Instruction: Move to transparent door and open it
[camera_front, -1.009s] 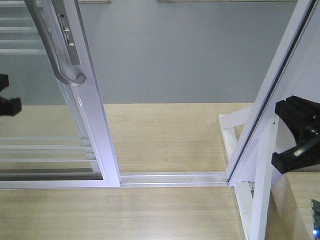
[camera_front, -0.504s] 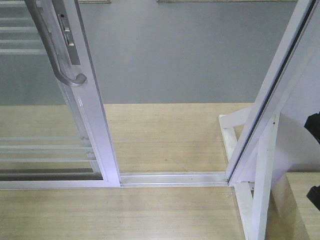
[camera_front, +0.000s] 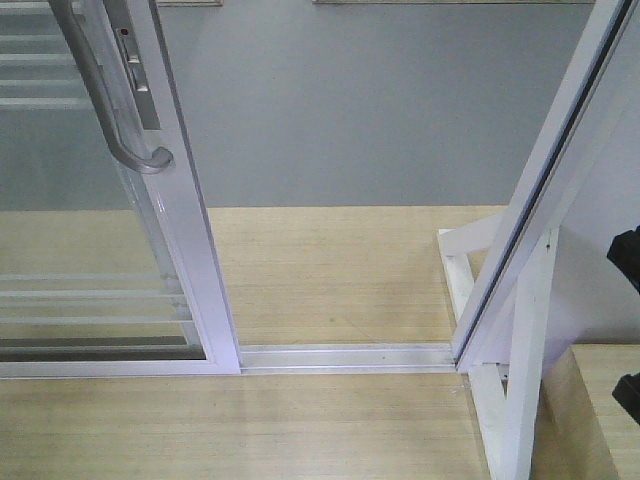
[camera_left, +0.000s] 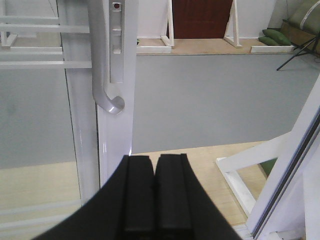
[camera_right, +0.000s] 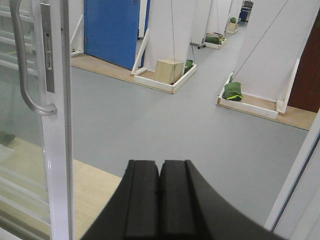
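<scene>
The transparent door (camera_front: 70, 230) stands at the left, its white stile (camera_front: 185, 230) bordering an open gap. Its grey hook-ended handle (camera_front: 110, 110) curves off the stile. In the left wrist view my left gripper (camera_left: 154, 165) is shut and empty, just right of the stile (camera_left: 117, 135) and below the handle's hook (camera_left: 107, 97), touching neither. In the right wrist view my right gripper (camera_right: 160, 170) is shut and empty, well right of the door (camera_right: 55, 150) and its handle (camera_right: 25, 75). Only a black piece of my right arm (camera_front: 628, 262) shows in the front view.
A metal floor track (camera_front: 345, 355) crosses the gap on the wooden platform (camera_front: 330, 270). A slanted white frame post (camera_front: 540, 200) with braces (camera_front: 520, 390) bounds the right side. Grey floor (camera_front: 350, 110) lies beyond, with a blue door (camera_right: 110, 30) and a box (camera_right: 169, 70) far off.
My left gripper has gone out of the front view at the left edge. My right gripper has drawn back to the right edge. The door has not moved.
</scene>
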